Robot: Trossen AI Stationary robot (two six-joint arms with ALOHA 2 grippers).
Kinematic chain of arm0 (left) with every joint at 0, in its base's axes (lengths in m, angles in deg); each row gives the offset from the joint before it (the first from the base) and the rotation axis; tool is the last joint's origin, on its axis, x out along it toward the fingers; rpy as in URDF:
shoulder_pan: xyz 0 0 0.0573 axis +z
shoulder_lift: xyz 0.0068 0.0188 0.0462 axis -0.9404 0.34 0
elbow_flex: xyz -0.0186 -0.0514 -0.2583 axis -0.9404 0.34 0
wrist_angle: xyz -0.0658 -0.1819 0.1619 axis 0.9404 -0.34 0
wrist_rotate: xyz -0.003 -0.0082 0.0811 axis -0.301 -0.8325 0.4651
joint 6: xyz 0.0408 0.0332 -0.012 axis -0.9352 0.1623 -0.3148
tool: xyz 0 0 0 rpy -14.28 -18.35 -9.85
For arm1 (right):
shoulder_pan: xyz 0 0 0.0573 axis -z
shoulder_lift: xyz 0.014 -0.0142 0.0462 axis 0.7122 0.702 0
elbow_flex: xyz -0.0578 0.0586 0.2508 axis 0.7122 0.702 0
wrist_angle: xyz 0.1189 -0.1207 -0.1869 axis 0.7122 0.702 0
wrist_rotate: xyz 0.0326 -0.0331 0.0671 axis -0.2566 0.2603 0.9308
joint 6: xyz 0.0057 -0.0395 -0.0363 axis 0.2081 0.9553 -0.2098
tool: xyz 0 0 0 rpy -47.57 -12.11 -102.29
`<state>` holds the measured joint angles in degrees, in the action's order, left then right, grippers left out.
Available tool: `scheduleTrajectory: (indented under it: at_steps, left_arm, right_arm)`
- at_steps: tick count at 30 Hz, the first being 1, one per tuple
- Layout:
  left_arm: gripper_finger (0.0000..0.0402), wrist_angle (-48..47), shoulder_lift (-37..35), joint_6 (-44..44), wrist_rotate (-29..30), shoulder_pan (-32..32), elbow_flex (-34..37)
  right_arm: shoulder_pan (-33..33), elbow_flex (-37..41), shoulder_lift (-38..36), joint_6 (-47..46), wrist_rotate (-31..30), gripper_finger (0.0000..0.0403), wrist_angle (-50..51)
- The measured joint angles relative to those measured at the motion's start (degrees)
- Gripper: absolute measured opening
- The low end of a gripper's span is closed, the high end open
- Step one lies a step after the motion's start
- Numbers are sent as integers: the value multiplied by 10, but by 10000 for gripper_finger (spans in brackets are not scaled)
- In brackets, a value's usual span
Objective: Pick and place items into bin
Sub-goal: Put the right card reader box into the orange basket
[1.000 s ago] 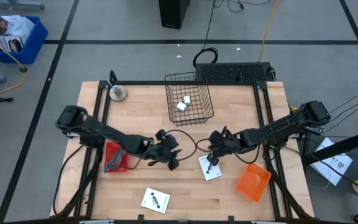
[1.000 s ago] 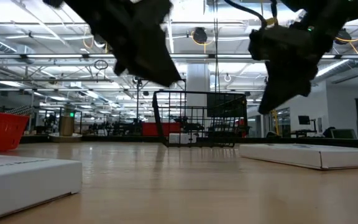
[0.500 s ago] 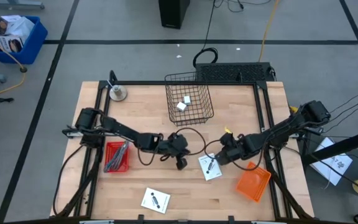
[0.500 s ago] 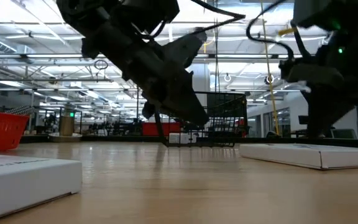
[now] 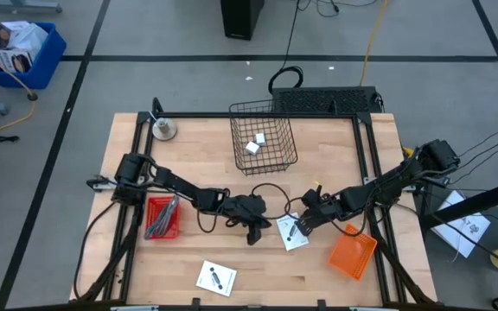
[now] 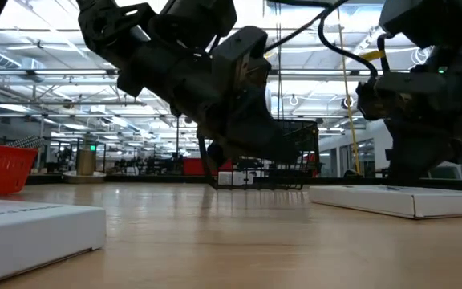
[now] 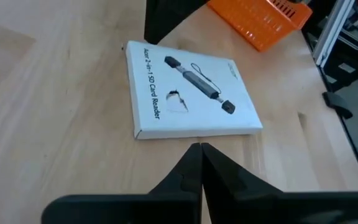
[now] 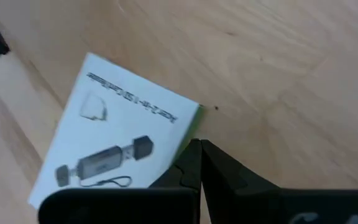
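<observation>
Both grippers are closed tight and hold nothing. The left gripper (image 5: 253, 231) sits low just beside the white card reader box (image 5: 291, 232). The right gripper (image 5: 302, 223) is at the box's far edge. The wire basket (image 5: 264, 138) stands well apart, with bare desk (image 5: 197, 155) between.

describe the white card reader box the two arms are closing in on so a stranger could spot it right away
Start at the wire basket at the table's far middle, then come toward the near edge to the gap between the left gripper and right gripper. The white box lies flat there, beside the orange bin. Its twin lies alone near the front edge.
</observation>
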<state>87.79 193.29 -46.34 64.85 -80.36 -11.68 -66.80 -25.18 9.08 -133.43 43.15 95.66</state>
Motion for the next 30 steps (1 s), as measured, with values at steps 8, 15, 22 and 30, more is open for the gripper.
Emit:
scheduleTrajectory:
  at_steps: [8,15,22,30]
  left_arm:
    - [4,-1,0,-3,-1,0,0]
    - [9,-9,0,1,1,-1,0]
    - [18,-13,0,0,28,-1,0]
    - [4,-7,0,2,1,-1,0]
  right_arm:
    - [0,0,0,19,0,0,-13]
    - [0,0,0,16,15,0,-15]
    - [0,0,0,59,14,0,-76]
    - [0,0,0,63,14,0,-81]
